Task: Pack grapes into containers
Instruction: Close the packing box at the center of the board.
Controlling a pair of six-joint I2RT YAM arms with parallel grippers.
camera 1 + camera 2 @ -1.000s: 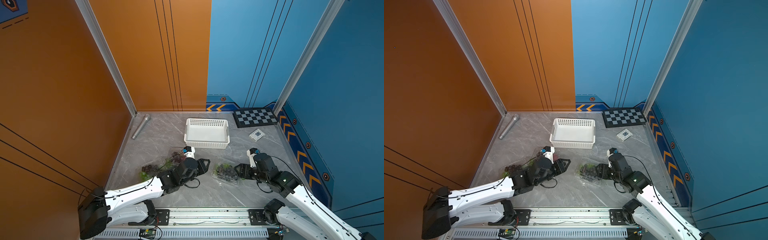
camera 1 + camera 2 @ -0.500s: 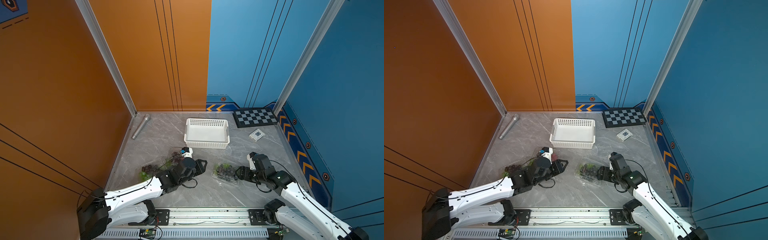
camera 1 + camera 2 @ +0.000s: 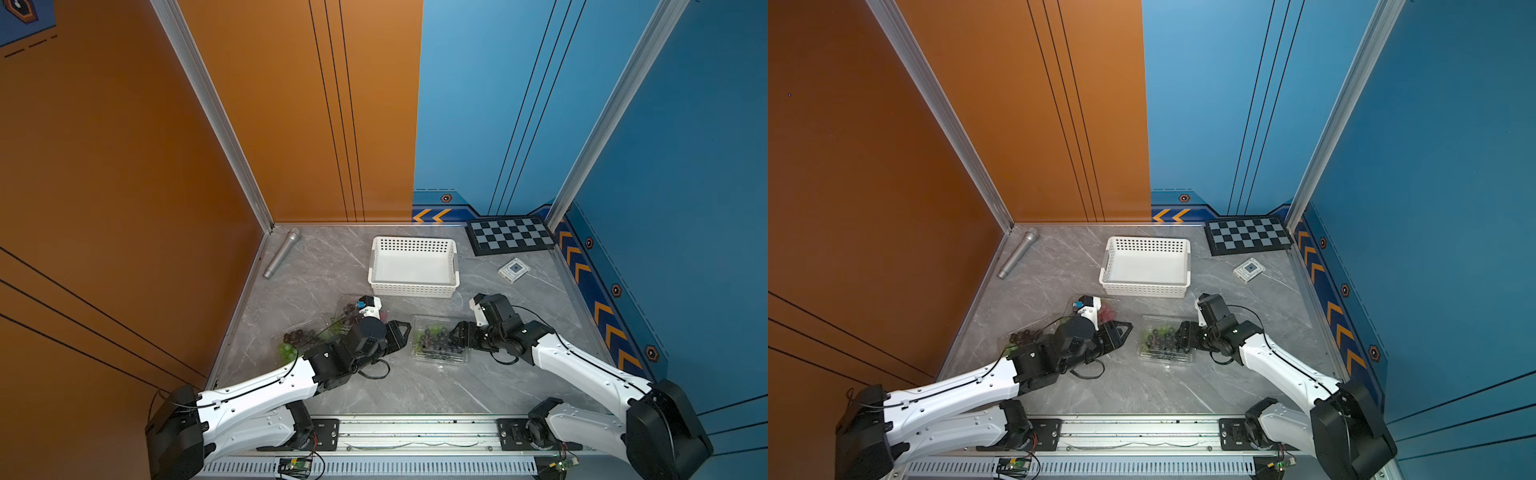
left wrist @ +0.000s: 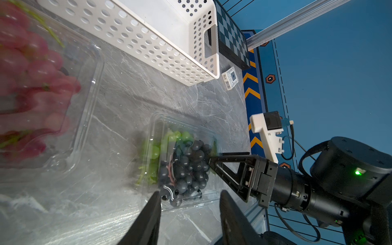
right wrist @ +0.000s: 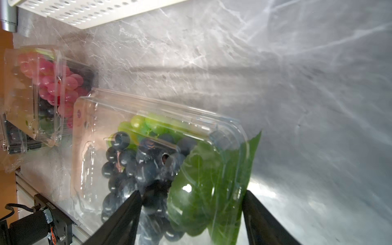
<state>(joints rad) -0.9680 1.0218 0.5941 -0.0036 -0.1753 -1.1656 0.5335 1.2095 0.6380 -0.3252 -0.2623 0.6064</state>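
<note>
- Silver microphone point(image 3: 282, 252) lies in the far left corner of the bench point(image 3: 324, 282).
- Dark and green bunch point(image 3: 296, 340) sits by the left edge. Clear plastic glints around it, but I cannot tell whether it is boxed.
- Pink grapes point(image 5: 48, 84) are inside a clear clamshell point(image 5: 31, 125), near the front left corner of the basket.
- Left gripper point(image 3: 405, 330): jaws partway apart, gripping nothing I can see, tips just beside the left side of the middle clamshell.
- White basket point(image 3: 376, 266) stands mid-bench, toward the far edge.
- Middle clamshell point(image 3: 436, 360), mid-bench toward the front edge, holds dark grapes point(image 5: 131, 161), green grapes point(image 5: 144, 125) and a leaf point(image 5: 201, 180). The leaf's tip pokes past the rim.
- Right gripper point(image 5: 191, 212): jaws wide, straddling that clamshell's right end. I cannot tell whether they press it.
- Checkerboard point(image 3: 511, 240) fills the far right corner, with a small tag card point(image 3: 514, 270) just in front of it.
</note>
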